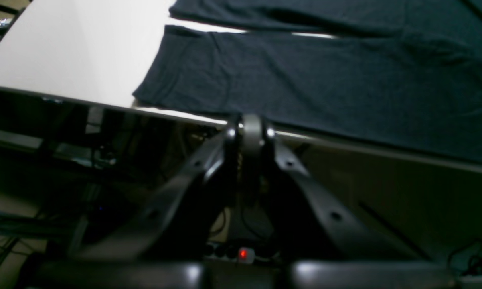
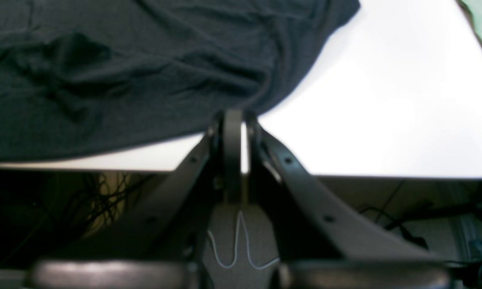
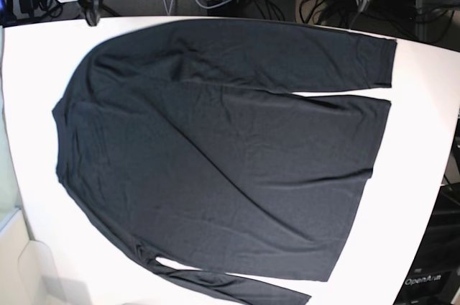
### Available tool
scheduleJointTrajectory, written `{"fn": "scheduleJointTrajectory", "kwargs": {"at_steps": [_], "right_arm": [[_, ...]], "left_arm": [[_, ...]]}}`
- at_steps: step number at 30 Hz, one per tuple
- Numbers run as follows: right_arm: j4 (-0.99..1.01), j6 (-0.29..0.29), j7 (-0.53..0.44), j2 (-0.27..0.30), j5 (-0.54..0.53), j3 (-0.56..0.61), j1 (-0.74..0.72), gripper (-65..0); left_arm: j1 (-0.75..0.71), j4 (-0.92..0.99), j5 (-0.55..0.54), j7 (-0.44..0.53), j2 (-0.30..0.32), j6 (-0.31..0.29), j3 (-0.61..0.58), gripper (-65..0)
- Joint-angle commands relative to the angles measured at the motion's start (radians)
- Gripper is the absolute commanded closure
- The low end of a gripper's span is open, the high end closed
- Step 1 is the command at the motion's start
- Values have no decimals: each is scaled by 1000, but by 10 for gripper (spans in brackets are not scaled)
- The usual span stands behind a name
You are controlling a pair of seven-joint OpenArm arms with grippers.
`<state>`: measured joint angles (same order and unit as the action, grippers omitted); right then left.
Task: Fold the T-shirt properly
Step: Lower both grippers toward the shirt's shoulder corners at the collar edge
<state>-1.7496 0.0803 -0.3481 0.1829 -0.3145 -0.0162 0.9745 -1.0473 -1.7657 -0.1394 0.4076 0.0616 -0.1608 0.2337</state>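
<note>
With the T-shirt (image 3: 215, 154) lying spread flat across the white table (image 3: 424, 125), both clenched, empty grippers (image 1: 252, 127) (image 2: 233, 120) are waiting at its edge; they should be opening before pinching a sleeve.

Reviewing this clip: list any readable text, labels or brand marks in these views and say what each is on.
"OpenArm": on the dark stand at the base view's lower right corner; small, and any letters after it cannot be made out.
T-shirt: plain black, no print.
Wrist views: nothing readable.
</note>
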Motion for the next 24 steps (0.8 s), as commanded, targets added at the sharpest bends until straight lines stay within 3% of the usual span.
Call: {"fn": "scheduleJointTrajectory", "kwargs": {"at_steps": [1,5,8,15,18,24], "right_arm": [[-14,3,-9,13,1,-5,8,-64],[-14,3,-3,16,-1,-6,-4,-165],[-14,3,-4,16,-1,-6,-12,-202],[-10,5,4,16,-1,-6,-45,-212],[-6,5,5,17,1,-6,-58,-225],[-5,5,5,31,5,-6,-58,-226]], "left_arm": [[-20,-27,-6,23,2,0,10,-83],[-23,-40,-6,24,-7,-1,56,-252],[-15,-36,-6,17,-7,-1,76,-322],[11,-26,-6,12,1,-1,80,-336],[39,3,-7,-34,2,-1,80,-337],[69,10,-161,-102,31,-26,82,-337]]}}
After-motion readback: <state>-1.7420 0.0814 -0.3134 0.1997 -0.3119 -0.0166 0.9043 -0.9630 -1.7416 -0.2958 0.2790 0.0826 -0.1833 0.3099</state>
